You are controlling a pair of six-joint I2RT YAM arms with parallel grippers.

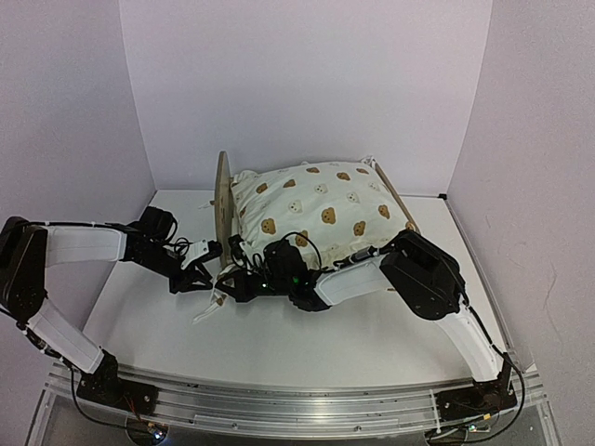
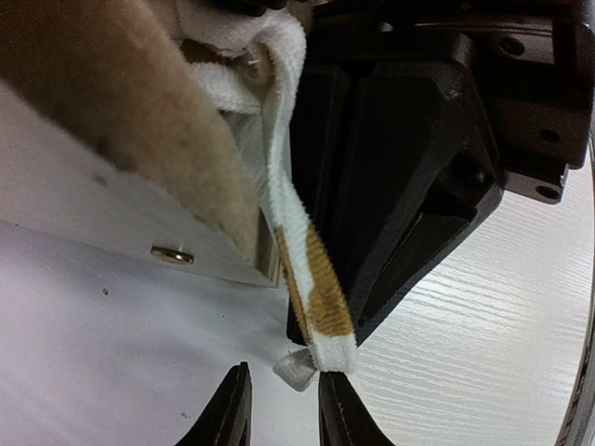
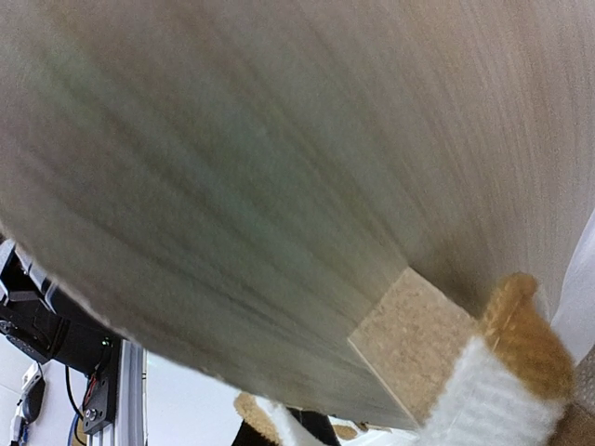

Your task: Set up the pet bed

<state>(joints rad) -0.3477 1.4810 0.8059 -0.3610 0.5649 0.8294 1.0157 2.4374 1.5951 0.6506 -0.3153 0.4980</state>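
I find both arms stretched low and inward over the table [image 1: 390, 325], meeting at the pet bed's [image 1: 321, 212] left end board [image 1: 223, 200].

Left gripper [image 2: 284, 400]: jaws narrowly apart, with one tie string's [image 2: 311, 288] knotted end at the tips, unclamped.

Right gripper [image 1: 232, 282]: closed; I cannot tell on what.

One bed, mid-table, long axis left to right. It has two end boards and one bear-print duvet [image 1: 349, 190].

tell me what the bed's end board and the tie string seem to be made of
End board: light wood, perhaps plywood, matte; straight grain shows. Tie string: soft woven fabric, cotton-like, cream with a brown patch; fuzzy ribbed surface.
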